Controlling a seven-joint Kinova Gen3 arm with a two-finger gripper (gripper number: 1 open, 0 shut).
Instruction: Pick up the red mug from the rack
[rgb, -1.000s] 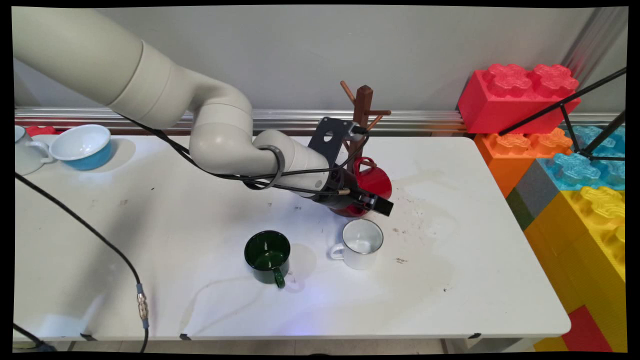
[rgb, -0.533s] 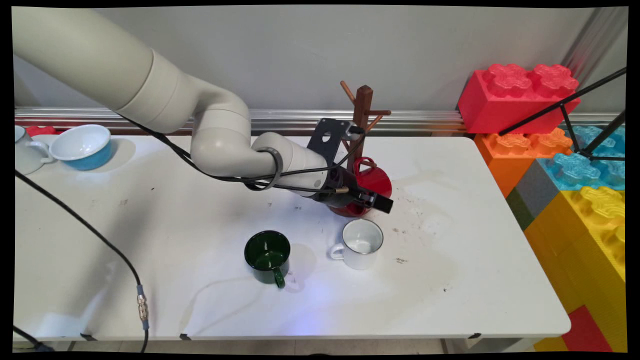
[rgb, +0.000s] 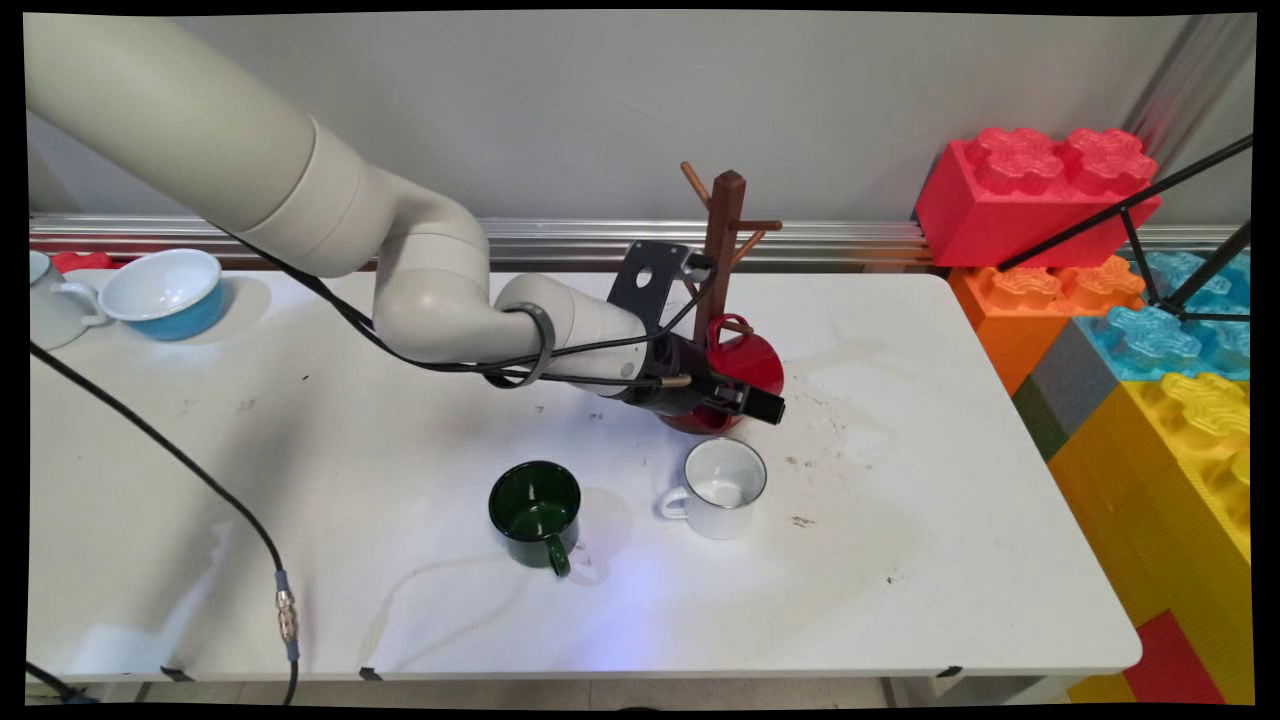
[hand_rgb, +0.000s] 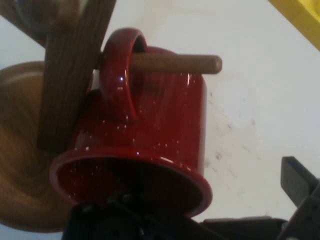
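On rack peg (hand_rgb: 175, 63): red mug (hand_rgb: 150, 130) handle threaded, hand view only; hand (rgb: 745, 400) released.

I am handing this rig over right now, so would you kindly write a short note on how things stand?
Gripper: open, just below the red mug, not gripping it.
Red mug: hanging by its handle on a lower peg of the wooden mug tree, mouth tilted toward the hand camera.
Green mug and white mug: upright on the table, nearer the camera than the tree.
Blue bowl: far left corner, beside a pale cup.
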